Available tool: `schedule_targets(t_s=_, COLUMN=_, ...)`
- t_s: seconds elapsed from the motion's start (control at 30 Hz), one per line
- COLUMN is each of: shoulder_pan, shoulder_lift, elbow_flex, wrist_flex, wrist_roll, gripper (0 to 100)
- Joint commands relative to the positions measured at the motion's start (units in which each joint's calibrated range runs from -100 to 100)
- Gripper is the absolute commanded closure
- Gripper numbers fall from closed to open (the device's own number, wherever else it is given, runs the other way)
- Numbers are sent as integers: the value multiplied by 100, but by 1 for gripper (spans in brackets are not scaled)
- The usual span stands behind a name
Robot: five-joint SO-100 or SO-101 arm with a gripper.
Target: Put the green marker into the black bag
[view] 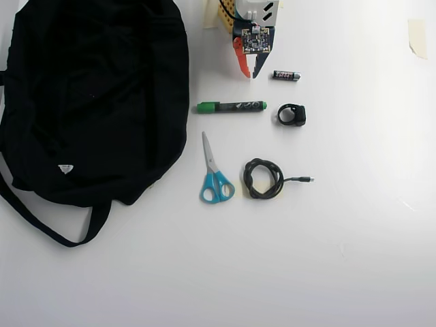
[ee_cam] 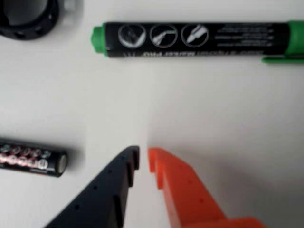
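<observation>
In the wrist view the gripper (ee_cam: 144,159) hangs low over the white table (ee_cam: 228,123), its jaws nearly closed with only a thin gap and nothing between them. Just beyond lies the green marker (ee_cam: 197,39), flat and crosswise, apart from the battery (ee_cam: 31,163). It looks light, rigid and probably slick; mid-barrel is the balanced hold. Overhead, the black bag (view: 88,102) lies just past its capped end.

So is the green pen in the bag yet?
Not yet. Nothing looks done: the green marker lies on the table, beside the black bag, not in it. The claw is nearly closed, holds nothing, and sits just above the marker in the overhead view. Grabbing it, carrying it and dropping it in are left.
</observation>
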Motion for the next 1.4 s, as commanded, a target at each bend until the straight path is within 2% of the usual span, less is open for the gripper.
schedule_targets(t_s=0.0, shoulder_pan=2, shoulder_lift=-33, elbow_flex=142, wrist_flex=172, wrist_roll=18, gripper=98)
schedule_targets(t_s=0.5, shoulder_pan=-43, shoulder_lift=33, elbow_flex=61, wrist_flex=34, wrist_roll=-34, gripper=97)
schedule_targets(t_s=0.83, shoulder_pan=-43, shoulder_lift=440, elbow_flex=-811, wrist_flex=-1766, wrist_roll=-34, gripper=97)
schedule_targets(t_s=1.1, shoulder_pan=-252, shoulder_lift=2299, elbow_flex=-2356, wrist_flex=-3730, wrist_roll=-39, gripper=97)
schedule_targets(t_s=1.37, shoulder_pan=-237, shoulder_lift=4581, elbow_flex=-4333, wrist_flex=-5134, wrist_roll=-29, gripper=97)
